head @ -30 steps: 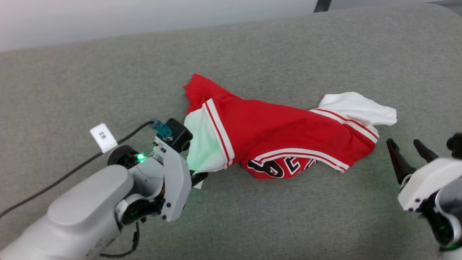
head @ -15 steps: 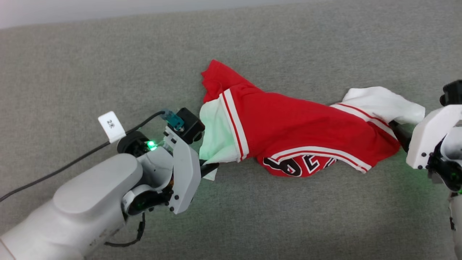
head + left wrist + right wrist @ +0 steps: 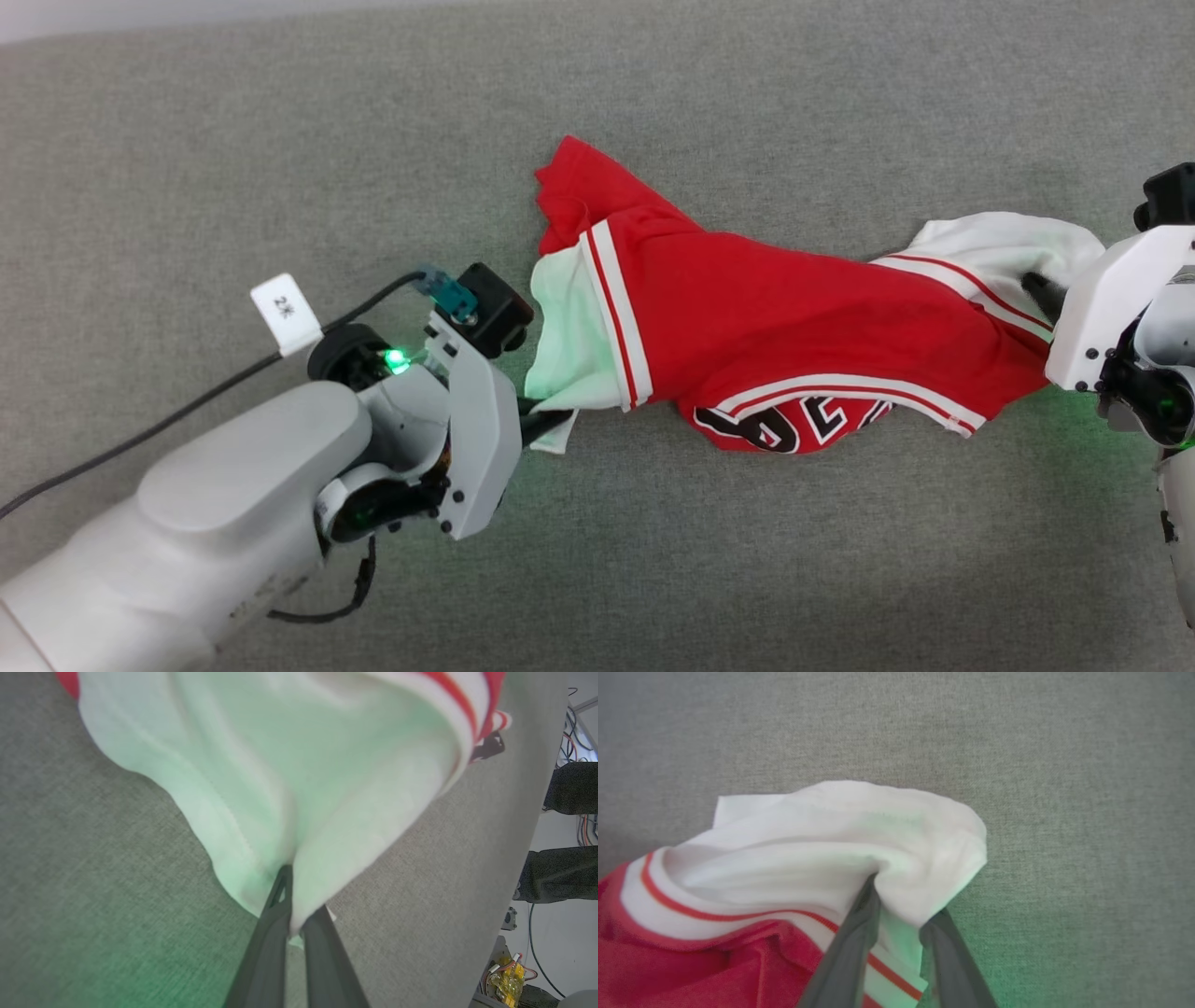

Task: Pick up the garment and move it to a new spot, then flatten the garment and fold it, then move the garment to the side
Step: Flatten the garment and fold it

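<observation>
i see the jersey [image 3: 794, 345] lying rumpled across the desk [image 3: 280, 140], well in from its far edge. my left end effector [image 3: 292, 891] is clamped together on one white sleeve [image 3: 280, 765]. my right end effector [image 3: 908, 896] straddles the other sleeve [image 3: 840, 830], fingers a little apart; i can't tell if it grips.
</observation>
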